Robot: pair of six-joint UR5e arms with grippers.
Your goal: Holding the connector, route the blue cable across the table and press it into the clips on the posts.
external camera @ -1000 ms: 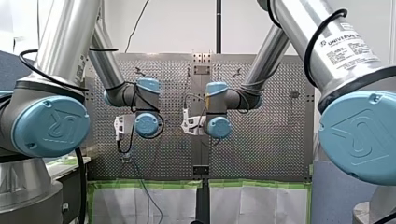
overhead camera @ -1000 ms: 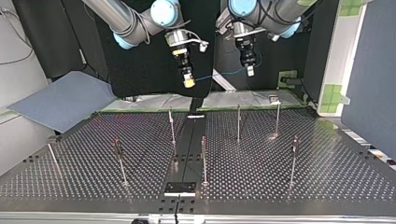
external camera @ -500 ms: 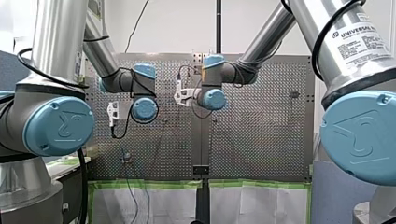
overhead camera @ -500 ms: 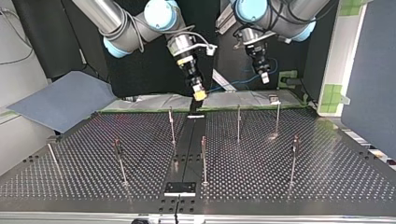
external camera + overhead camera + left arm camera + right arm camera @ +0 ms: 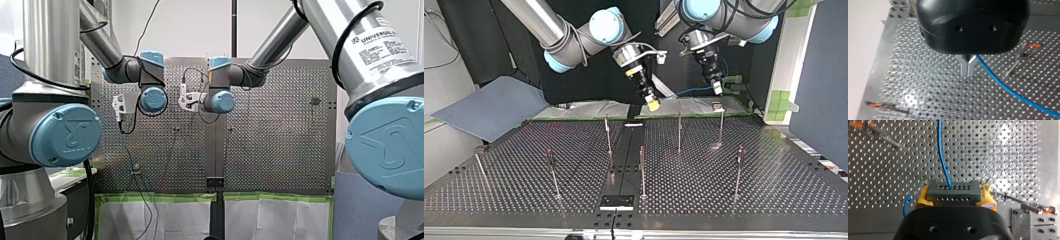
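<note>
A grey connector (image 5: 953, 188) is pinched between the yellow pads of my right gripper (image 5: 954, 195). The blue cable (image 5: 942, 152) leaves it ahead of the fingers, above the perforated table (image 5: 998, 157). In the top view my right gripper (image 5: 653, 104) hangs above the table's far edge. The cable (image 5: 691, 91) runs from there toward my left gripper (image 5: 717, 90) at the view's right. In the left wrist view my left gripper (image 5: 968, 73) has its metal fingers shut on the cable (image 5: 1008, 90), which trails off beside it. Thin posts (image 5: 679, 131) stand below both grippers.
Several thin clip posts rise from the table, among them one (image 5: 607, 132) left of the black centre strip (image 5: 624, 155) and one (image 5: 721, 125) under my left gripper. A blue-grey sheet (image 5: 489, 107) lies at the top view's left. A dark panel (image 5: 819, 75) stands at its right.
Both arms have swung toward the top view's right and risen higher. The cable and connector have travelled with them. Neither grip has changed.
</note>
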